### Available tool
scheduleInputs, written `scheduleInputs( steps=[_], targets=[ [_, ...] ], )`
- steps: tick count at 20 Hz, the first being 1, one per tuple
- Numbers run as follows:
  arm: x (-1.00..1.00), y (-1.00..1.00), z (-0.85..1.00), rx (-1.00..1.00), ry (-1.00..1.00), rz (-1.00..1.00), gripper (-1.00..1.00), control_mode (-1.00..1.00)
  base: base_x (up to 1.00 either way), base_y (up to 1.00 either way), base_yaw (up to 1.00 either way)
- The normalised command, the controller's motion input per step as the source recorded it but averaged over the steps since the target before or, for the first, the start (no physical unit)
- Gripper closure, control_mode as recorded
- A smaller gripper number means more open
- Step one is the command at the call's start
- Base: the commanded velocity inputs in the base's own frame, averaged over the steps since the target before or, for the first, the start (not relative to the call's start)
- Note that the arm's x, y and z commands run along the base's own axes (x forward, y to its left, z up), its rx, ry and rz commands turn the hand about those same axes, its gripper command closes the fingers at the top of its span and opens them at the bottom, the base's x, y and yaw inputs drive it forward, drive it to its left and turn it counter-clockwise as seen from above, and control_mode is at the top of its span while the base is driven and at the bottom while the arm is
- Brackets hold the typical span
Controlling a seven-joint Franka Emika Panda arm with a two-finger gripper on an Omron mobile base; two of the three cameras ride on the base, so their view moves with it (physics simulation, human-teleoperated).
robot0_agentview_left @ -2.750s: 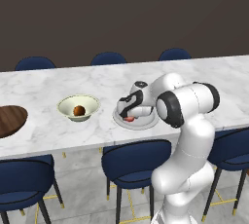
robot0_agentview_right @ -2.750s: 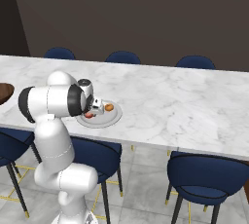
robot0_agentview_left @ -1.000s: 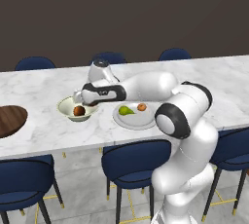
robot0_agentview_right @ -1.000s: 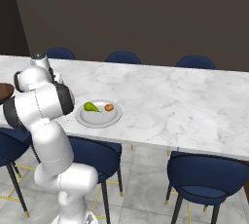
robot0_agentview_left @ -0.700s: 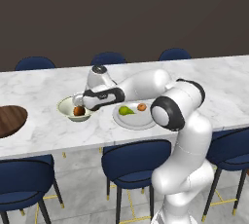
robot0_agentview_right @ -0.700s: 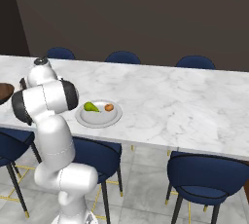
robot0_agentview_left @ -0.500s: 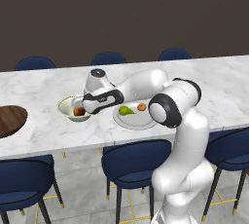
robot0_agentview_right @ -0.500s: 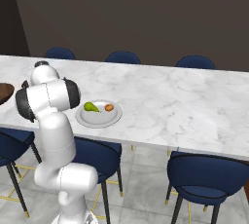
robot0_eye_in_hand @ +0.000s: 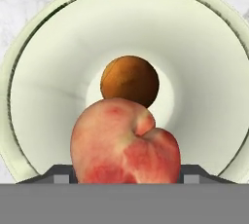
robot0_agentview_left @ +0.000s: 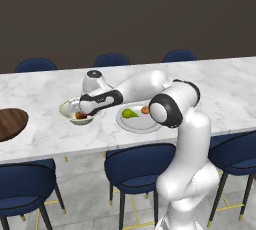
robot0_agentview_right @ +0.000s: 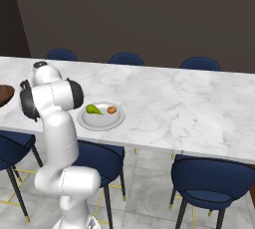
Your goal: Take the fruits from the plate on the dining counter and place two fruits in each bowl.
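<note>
My gripper point(robot0_eye_in_hand: 125, 177) is pinching the red-pink round fruit point(robot0_eye_in_hand: 125, 142) between its two dark finger tips, jaws pressing on either side of it, right over the mouth of the deep flared cream bowl point(robot0_eye_in_hand: 44, 62). In the hand view the fruit is hanging just above the bowl's interior, and the orange-brown round fruit point(robot0_eye_in_hand: 129, 80) is sitting at the bowl's bottom, partly covered by the red-pink one from this angle.

In the left base view my gripper point(robot0_agentview_left: 82, 112) is dipping into the cream bowl point(robot0_agentview_left: 66, 108), with a bit of red fruit point(robot0_agentview_left: 81, 116) showing at the rim under my hand. My white arm is stretching leftward across the long white marble-topped dining counter point(robot0_agentview_left: 220, 84).

Just right of the bowl the flat round light-grey plate point(robot0_agentview_left: 135, 124) is lying on the counter, holding the green-yellow oblong fruit point(robot0_agentview_left: 129, 113) and the smaller orange-tan fruit point(robot0_agentview_left: 145, 109), the two sitting near each other but apart. In the right base view the same plate point(robot0_agentview_right: 99, 120) is showing the green-yellow fruit point(robot0_agentview_right: 92, 109) and the orange-tan one point(robot0_agentview_right: 111, 109).

The wide shallow dark brown wooden bowl point(robot0_agentview_left: 10, 123) is sitting well apart at the counter's left end; I cannot tell if anything is in it. Dark blue chairs point(robot0_agentview_left: 136, 169) are standing along both sides of the counter.
</note>
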Motion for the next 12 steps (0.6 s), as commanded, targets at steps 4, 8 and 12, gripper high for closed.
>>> scheduleInputs(
  steps=[4,8,12],
  targets=[
    [0.13,0.0,-0.08,0.0,0.04,0.0,1.0,-1.0,0.0,0.0,0.0],
    [0.09,0.0,-0.08,0.0,0.0,0.0,1.0,-1.0,0.0,0.0,0.0],
    [0.07,0.0,-0.05,0.0,0.0,0.0,-1.0,-1.0,0.0,0.0,0.0]
  ],
)
